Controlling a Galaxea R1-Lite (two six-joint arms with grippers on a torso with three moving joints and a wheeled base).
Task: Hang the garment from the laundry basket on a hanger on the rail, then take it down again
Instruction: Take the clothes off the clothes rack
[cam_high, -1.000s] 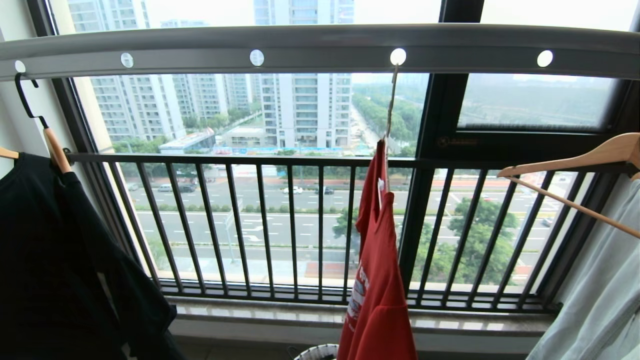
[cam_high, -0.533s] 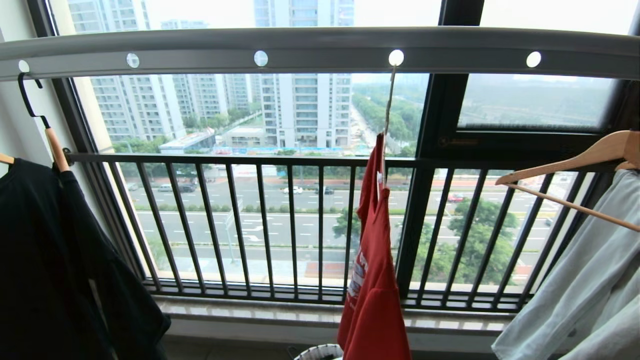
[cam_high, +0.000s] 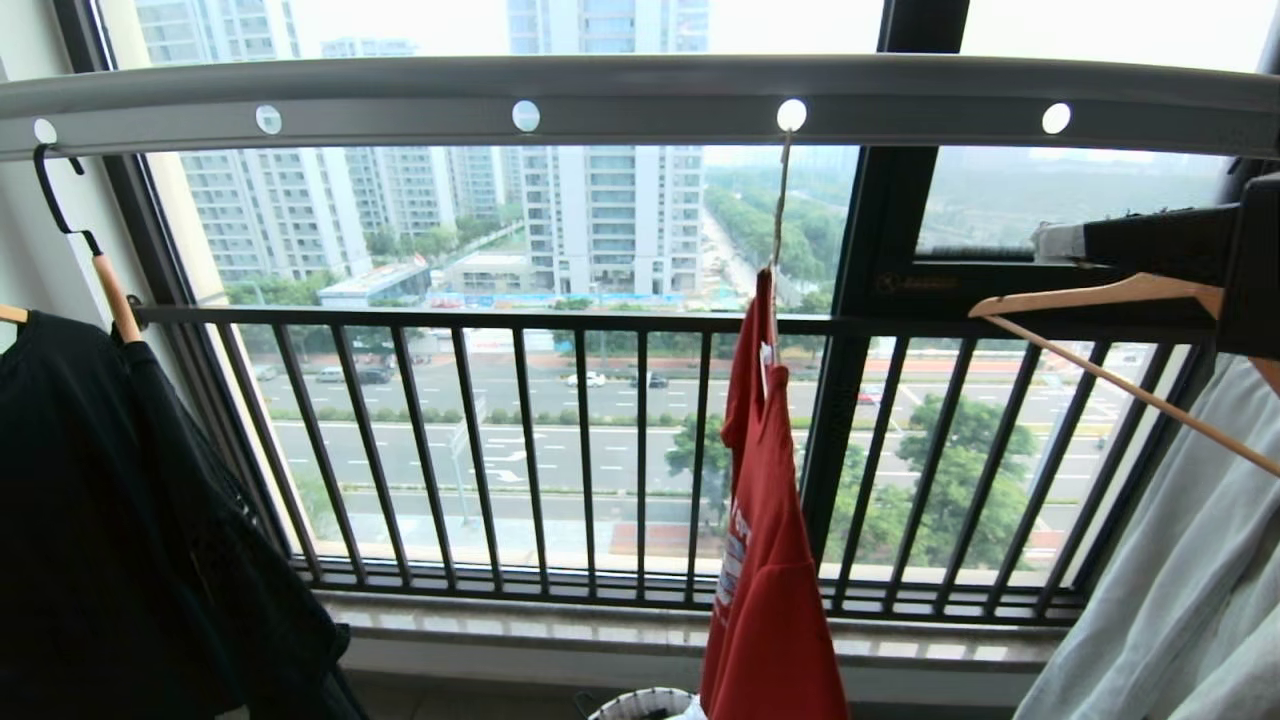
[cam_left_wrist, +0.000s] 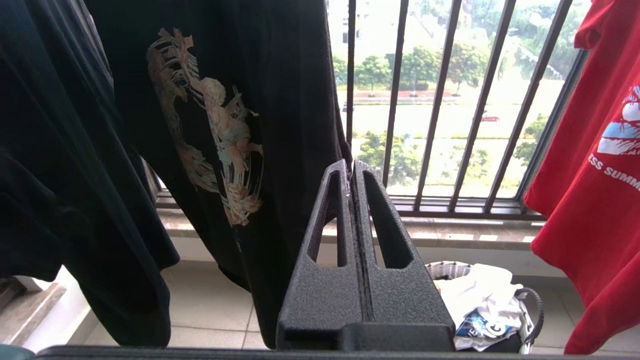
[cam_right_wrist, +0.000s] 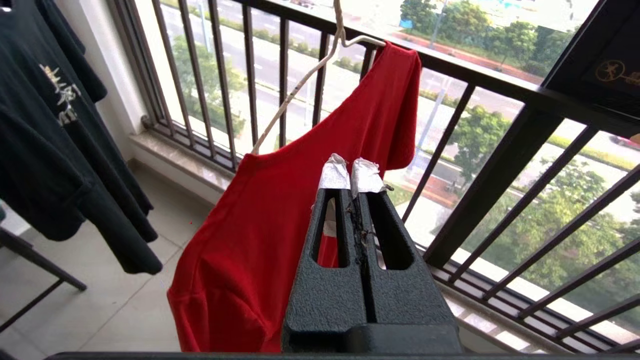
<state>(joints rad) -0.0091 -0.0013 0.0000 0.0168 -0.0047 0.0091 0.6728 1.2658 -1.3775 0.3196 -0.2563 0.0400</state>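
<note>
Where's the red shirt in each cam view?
Head: red shirt hangs edge-on just right of centre, under the rail.
Left wrist: at the right edge, print showing, above the basket.
Right wrist: centre, on the wire hanger, just beyond the shut right gripper.
Shared landmark: dark window railing.

Black printed T-shirt (cam_high: 110, 520) left — pale garment (cam_high: 1180, 580) right.
</note>
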